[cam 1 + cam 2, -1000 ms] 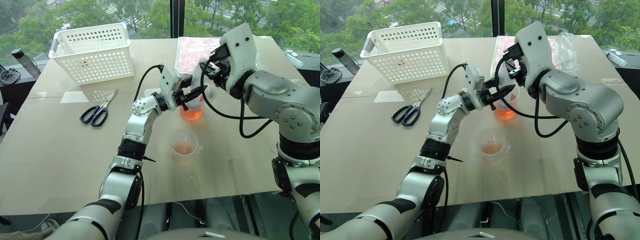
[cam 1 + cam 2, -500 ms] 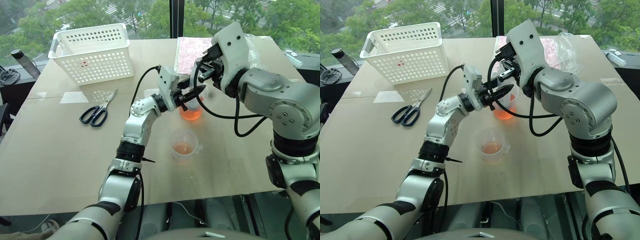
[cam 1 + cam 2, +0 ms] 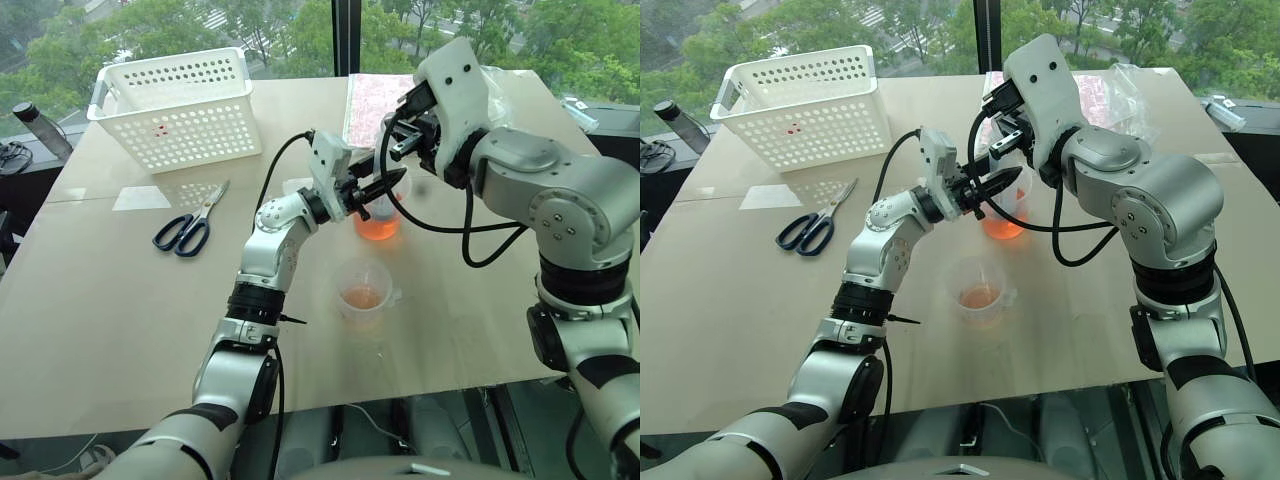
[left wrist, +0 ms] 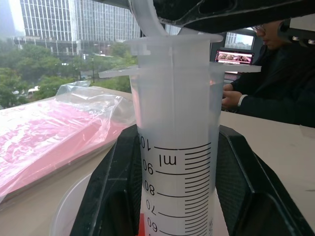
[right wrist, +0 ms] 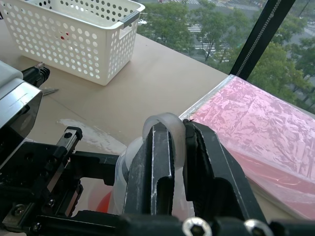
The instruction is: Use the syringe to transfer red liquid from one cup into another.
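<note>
The clear syringe stands upright over the farther clear cup, which holds the deeper red liquid. My left gripper is shut on the graduated barrel, with its black fingers on either side. Just above it, my right gripper is shut on the plunger's ring, which sits close to the barrel's top flange. The syringe tip is hidden. A nearer clear cup, with a small lip on its rim, holds a little paler orange liquid and stands apart from both grippers.
A white perforated basket stands at the back left, with black-handled scissors in front of it. A bagged pink sheet lies behind the cups. A dark bottle stands off the table's left edge. A person sits beyond the table.
The whole view has shifted slightly. My left gripper keeps its hold on the syringe over the farther cup, and my right gripper has closed on the plunger's ring; the right forearm has swung a little.
</note>
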Robot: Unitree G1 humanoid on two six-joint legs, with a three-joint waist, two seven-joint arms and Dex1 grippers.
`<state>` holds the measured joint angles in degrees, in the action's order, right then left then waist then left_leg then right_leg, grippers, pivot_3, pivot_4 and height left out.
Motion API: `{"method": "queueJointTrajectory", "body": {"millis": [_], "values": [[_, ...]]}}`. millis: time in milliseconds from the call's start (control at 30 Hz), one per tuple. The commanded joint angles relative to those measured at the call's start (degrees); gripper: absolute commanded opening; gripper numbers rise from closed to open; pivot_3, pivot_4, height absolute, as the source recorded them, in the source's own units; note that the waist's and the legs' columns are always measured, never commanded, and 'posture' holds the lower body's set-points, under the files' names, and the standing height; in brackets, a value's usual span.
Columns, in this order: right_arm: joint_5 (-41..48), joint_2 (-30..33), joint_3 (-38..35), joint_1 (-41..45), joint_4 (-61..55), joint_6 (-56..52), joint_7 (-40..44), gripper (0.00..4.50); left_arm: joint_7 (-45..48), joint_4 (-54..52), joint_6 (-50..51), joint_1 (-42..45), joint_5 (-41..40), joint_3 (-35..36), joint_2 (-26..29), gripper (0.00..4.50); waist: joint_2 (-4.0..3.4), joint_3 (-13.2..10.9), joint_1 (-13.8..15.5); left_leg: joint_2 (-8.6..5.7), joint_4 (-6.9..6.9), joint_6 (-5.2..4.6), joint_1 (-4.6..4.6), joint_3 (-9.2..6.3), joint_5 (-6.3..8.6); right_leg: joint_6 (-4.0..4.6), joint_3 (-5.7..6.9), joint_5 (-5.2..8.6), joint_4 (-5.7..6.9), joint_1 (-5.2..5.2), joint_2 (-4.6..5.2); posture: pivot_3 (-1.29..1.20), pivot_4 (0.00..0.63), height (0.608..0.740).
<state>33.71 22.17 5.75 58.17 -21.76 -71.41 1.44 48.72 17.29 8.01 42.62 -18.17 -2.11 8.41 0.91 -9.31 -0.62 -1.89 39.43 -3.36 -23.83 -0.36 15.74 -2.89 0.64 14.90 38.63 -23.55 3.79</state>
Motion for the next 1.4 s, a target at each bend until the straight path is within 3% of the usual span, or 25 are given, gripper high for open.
{"method": "queueJointTrajectory", "body": {"millis": [33, 1067, 1267, 1300, 1367, 1400], "values": [[-4.5, 1.4, -4.3, 4.0, -1.2, 3.5, -1.2, 0.03, 2.0, -0.7, 0.2, -1.6, 0.8, -3.1, -0.3, 1.41, 0.0, 0.0, 0.0, 0.0, 0.0, 0.0, 0.0, 0.0, 0.0, 0.0, 0.0, 0.0, 0.0, 0.0, 0.01, 0.0, 0.15, 0.74], [-6.3, 1.2, -4.9, 4.3, -1.3, 4.1, 0.5, 0.03, 1.7, -0.2, -0.6, -2.1, 1.6, -3.1, 0.2, 1.41, 0.0, 0.0, 0.0, 0.0, -0.03, 0.0, 0.0, 0.0, 0.0, 0.0, 0.0, 0.0, -0.01, -0.02, 0.16, 0.0, 0.15, 0.74], [-3.8, 1.5, -5.9, 3.1, -1.6, 3.8, 3.8, 0.03, 1.4, 0.1, -1.1, -1.4, 1.4, -2.6, -0.1, 1.41, 0.0, 0.0, 0.0, 0.0, -0.04, 0.0, 0.0, 0.0, 0.0, 0.0, 0.01, 0.0, -0.02, -0.02, 0.16, 0.0, 0.15, 0.74], [-3.9, 1.7, -6.1, 2.6, -1.7, 4.0, 4.2, 0.9, 1.4, 0.2, -1.1, -1.3, 1.3, -2.5, -0.1, 1.41, 0.0, 0.0, 0.0, 0.0, -0.04, 0.0, -0.01, 0.0, 0.0, 0.0, 0.01, 0.0, -0.03, -0.02, 0.16, 0.0, 0.15, 0.74], [-4.0, 2.2, -6.5, 1.6, -2.2, 4.1, 5.0, 1.54, 1.4, 0.3, -1.1, -1.0, 1.1, -2.3, -0.2, 1.41, 0.0, 0.0, 0.1, -0.01, -0.05, 0.0, -0.03, 0.0, 0.0, 0.0, 0.01, 0.0, -0.05, -0.02, 0.17, 0.0, 0.15, 0.74], [-4.0, 2.3, -6.7, 1.3, -2.4, 4.1, 5.2, 2.1, 1.4, 0.3, -1.1, -0.9, 1.0, -2.2, -0.2, 1.41, 0.0, 0.0, 0.0, -0.01, -0.07, 0.0, -0.03, 0.0, 0.0, 0.0, 0.01, 0.0, -0.08, -0.02, 0.17, 0.0, 0.15, 0.74]]}}
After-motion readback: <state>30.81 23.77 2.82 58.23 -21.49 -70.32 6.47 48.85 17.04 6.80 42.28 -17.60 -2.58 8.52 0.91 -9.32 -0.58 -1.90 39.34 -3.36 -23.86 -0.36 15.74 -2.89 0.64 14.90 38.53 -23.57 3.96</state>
